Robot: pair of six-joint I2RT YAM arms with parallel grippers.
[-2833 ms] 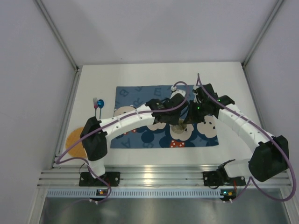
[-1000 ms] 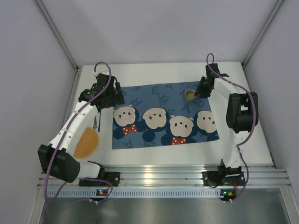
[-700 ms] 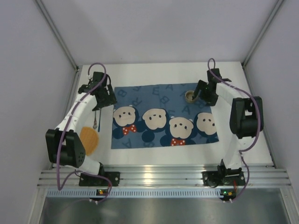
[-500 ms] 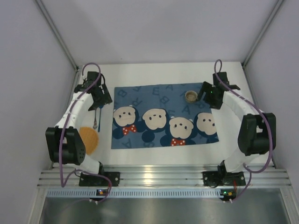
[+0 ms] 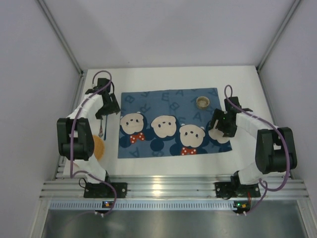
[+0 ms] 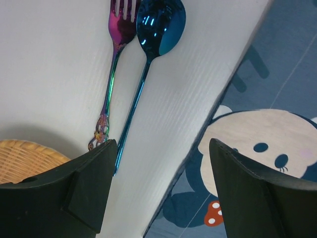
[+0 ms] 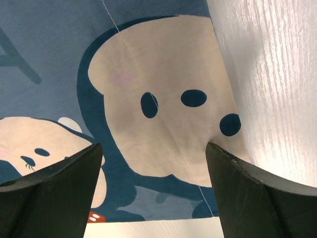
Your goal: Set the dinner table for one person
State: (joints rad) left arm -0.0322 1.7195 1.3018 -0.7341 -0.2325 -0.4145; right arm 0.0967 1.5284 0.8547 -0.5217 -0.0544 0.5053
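Jaws on both arms were seen spread wide, with nothing held between them. The left jaws, carried by the left arm [image 5: 85, 106], hung over a bare strip of the large plain white matte rectangular desk [image 5: 163, 74], which lay under everything and filled the floor of the enclosure. Below these jaws an iridescent purple metal fork [image 6: 113, 74] and a shiny blue metal spoon [image 6: 161, 22] lay side by side. They were narrowly apart, just left of the dark-blue cloth placemat printed with cartoon mouse faces [image 5: 148, 101]. The fork's handle end lay just beside the rim of a round tan woven plate [image 6: 25, 158]. The right jaws, on the right arm [image 5: 250, 121], hovered over the placemat's right end, and a small round brownish cup [image 5: 202, 102] stood on the mat's far right corner.

The cutlery was judged to be the step in hand. For a clean pick, only one handle should be straddled, near its middle, where the gap to its neighbour looked widest. The jaws should be lowered almost to the desk, since both pieces lay flat and thin. A skewed approach could push the second piece aside or catch the woven rim.
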